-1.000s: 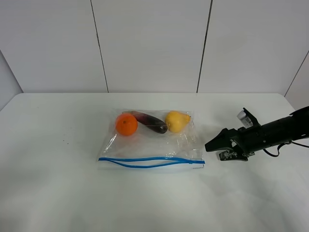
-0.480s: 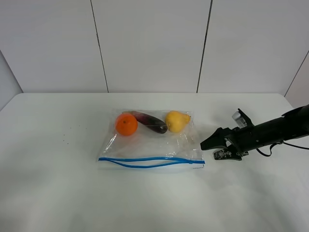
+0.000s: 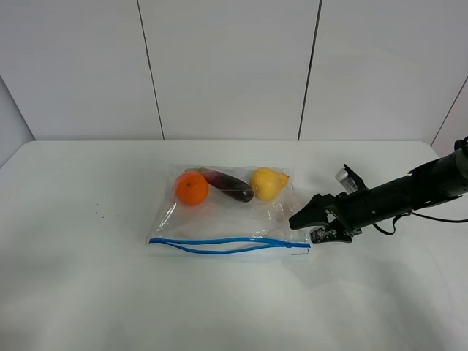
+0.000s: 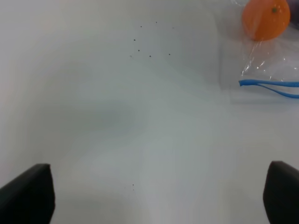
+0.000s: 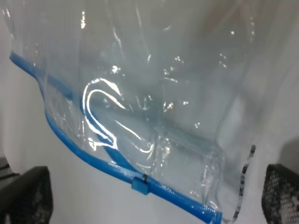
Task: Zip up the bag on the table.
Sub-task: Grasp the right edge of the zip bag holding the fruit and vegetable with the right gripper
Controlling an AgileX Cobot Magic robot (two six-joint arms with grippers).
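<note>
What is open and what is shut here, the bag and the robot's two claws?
bag: unzipped, its blue zipper strips apart in the middle.
slider: parked near the bag's end by the right gripper.
right gripper: open, close to the bag's corner, holding nothing.
left gripper: open, holding nothing.

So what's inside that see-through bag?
Through the bag you can see an orange, a purple eggplant and a yellow pear in a row. Their undersides are hidden.
</note>
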